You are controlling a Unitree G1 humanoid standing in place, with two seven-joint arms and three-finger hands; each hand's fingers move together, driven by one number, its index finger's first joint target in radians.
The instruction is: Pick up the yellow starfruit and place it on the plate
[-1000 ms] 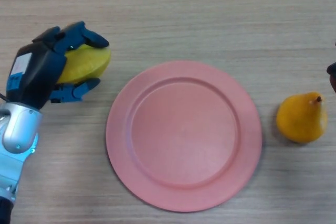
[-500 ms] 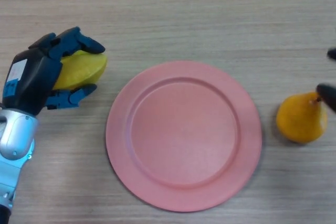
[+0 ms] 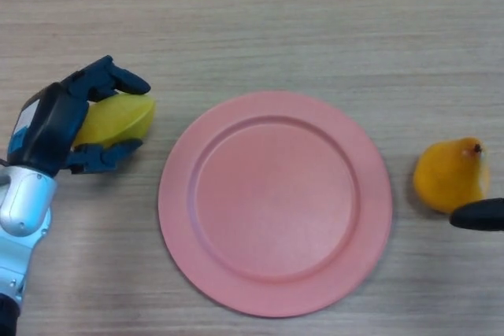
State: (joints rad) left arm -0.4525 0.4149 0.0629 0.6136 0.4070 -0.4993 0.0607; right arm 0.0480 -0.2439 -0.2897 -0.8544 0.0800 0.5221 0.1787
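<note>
The yellow starfruit [image 3: 118, 120] is at the left of the wooden table, left of the pink plate [image 3: 275, 201]. My left hand [image 3: 59, 125] is shut on the starfruit, fingers curled over its top and thumb under it. The plate lies in the middle and holds nothing. Of my right hand, only a black fingertip [image 3: 478, 215] shows at the right edge, just below an orange pear [image 3: 450, 175].
The orange pear lies to the right of the plate, near the right edge of the view. The wooden table [image 3: 315, 21] stretches bare behind the plate.
My left hand has drifted down and left with the starfruit in its grip. The right hand's fingertip has moved from above the pear to just below it.
</note>
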